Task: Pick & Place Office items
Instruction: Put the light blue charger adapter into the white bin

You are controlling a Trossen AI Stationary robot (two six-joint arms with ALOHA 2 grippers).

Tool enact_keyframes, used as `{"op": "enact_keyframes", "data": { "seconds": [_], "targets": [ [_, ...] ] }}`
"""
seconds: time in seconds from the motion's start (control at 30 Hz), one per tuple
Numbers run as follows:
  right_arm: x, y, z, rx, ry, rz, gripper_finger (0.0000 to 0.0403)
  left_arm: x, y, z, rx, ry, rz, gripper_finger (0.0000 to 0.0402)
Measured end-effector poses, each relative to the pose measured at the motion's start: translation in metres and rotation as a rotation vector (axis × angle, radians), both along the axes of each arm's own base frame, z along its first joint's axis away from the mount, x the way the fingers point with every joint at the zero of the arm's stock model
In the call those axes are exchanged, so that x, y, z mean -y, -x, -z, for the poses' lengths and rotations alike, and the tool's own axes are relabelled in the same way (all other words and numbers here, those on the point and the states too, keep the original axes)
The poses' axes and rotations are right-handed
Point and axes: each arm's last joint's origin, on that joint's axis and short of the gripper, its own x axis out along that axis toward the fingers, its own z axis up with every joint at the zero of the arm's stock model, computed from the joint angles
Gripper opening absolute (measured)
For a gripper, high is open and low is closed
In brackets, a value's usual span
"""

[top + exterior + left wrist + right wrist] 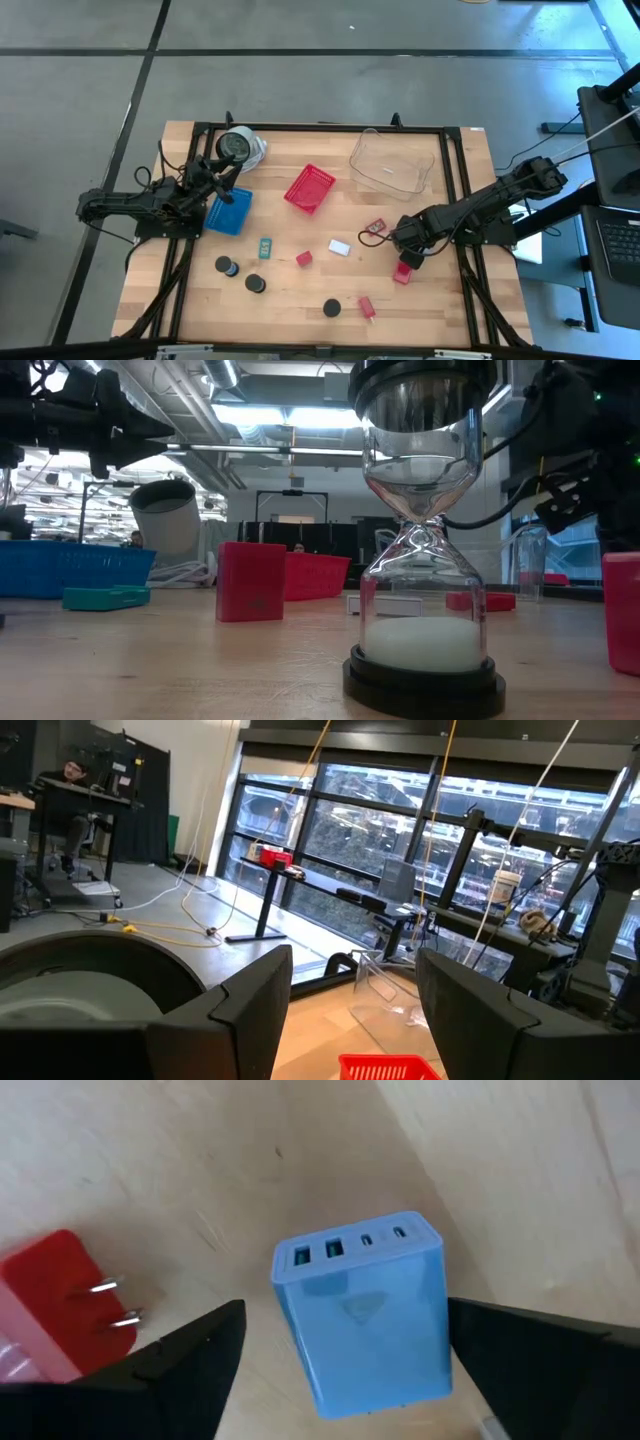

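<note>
My right gripper point(345, 1312) is open and points down over a pale-blue charger block point(365, 1330) that lies on the table. Its fingers stand on either side of the block without touching it. A red plug point(60, 1305) lies beside it. In the high view this gripper point(405, 250) hides the block. Scattered on the wood are a teal piece point(265, 246), a red block point(304, 258), a white rectangle point(339, 247), black-topped hourglasses point(255, 283) and more red pieces point(402, 272). My left gripper point(222, 172) is open above the blue tray's far edge, holding nothing.
A blue tray point(229, 211) lies beside the left arm, with a pale cylinder point(240, 148) behind it. A red mesh basket point(309, 188) and a clear bin point(392, 160) stand at the far side. An hourglass point(425, 560) is close to the low camera.
</note>
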Motion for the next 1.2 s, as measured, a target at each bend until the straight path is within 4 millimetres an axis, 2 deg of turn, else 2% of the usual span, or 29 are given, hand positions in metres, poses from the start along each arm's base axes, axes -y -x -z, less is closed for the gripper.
{"op": "enact_keyframes", "data": {
  "seconds": [0.3,0.43,0.53,0.73,1.0,1.1,1.2],
  "targets": [
    [0.0,0.0,-0.001,-0.007,-0.01,0.001,0.0244,0.0,0.0,0.0,-0.005,-0.006,-0.001,0.0212],
    [0.0,0.0,-0.001,-0.007,-0.009,0.004,0.0216,0.0,0.0,0.0,-0.005,-0.006,-0.001,0.0212],
    [0.0,0.0,-0.001,-0.004,-0.004,0.002,0.0215,0.0,0.0,0.0,-0.005,-0.006,-0.002,0.0212],
    [0.0,0.0,-0.001,-0.006,0.006,-0.008,0.0242,0.0,0.0,0.0,-0.005,-0.006,-0.001,0.0212],
    [-0.003,0.003,-0.003,-0.005,-0.003,-0.039,0.0214,0.0,0.0,0.0,-0.006,-0.006,-0.001,0.0212],
    [-0.005,0.003,-0.011,-0.01,-0.002,-0.046,0.0217,0.0,0.0,0.0,-0.006,-0.006,-0.001,0.0212],
    [-0.006,0.0,-0.028,-0.003,0.037,-0.06,0.0234,0.0,0.0,0.0,-0.006,-0.006,-0.002,0.0212]
  ]
}}
